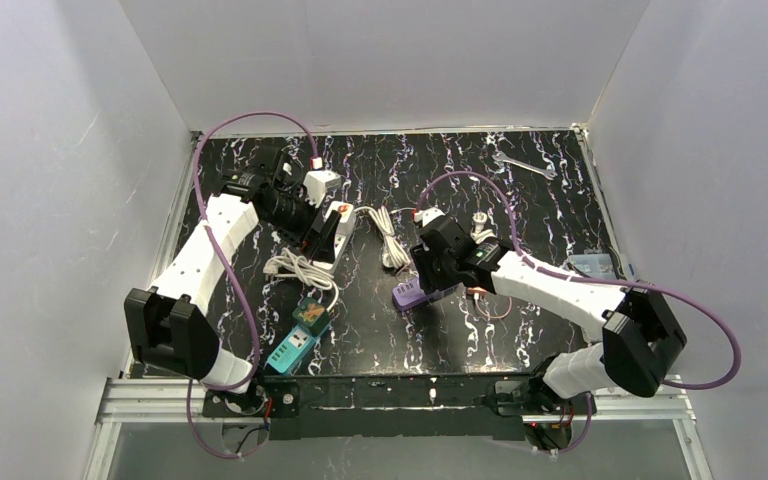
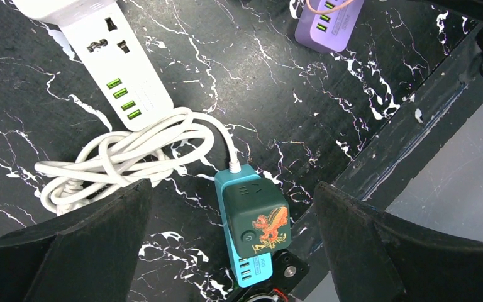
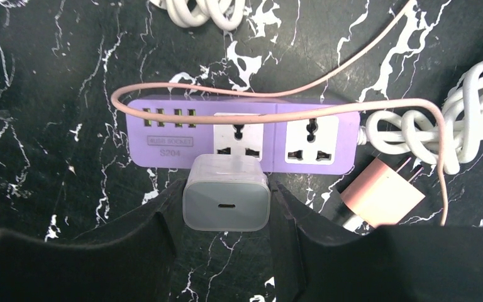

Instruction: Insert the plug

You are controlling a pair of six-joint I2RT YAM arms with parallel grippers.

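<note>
**benchrat:** Where do you reckon you are with this one?

**yam_fan:** Lining up, I'd say, right at the push. Your right gripper (image 3: 226,189) is clamped on the white charger (image 3: 226,211), one finger on each side. It sits just over the near edge of the left socket (image 3: 238,135) on the purple power strip (image 3: 163,135). The prongs are hidden behind the charger body, so I can't tell if they've found the holes.

**benchrat:** So what does the next move need?

**yam_fan:** Square the prongs to the slots, then press straight in. The strip lies loose on the table, so it might slide as you push. Watch the thin pink cable (image 3: 277,95) draped along the strip's far edge, and the pink plug (image 3: 380,198) lying just beside it.

**benchrat:** And the other arm?

**yam_fan:** Your left gripper (image 2: 233,189) is spread wide with nothing in it. It hangs over the teal cube socket (image 2: 251,217) and the white strip (image 2: 110,60), well apart from the purple one.

**benchrat:** What's the charger like?

**yam_fan:** A small frosted block with rounded corners, and one little oval port faces the wrist camera.
</note>
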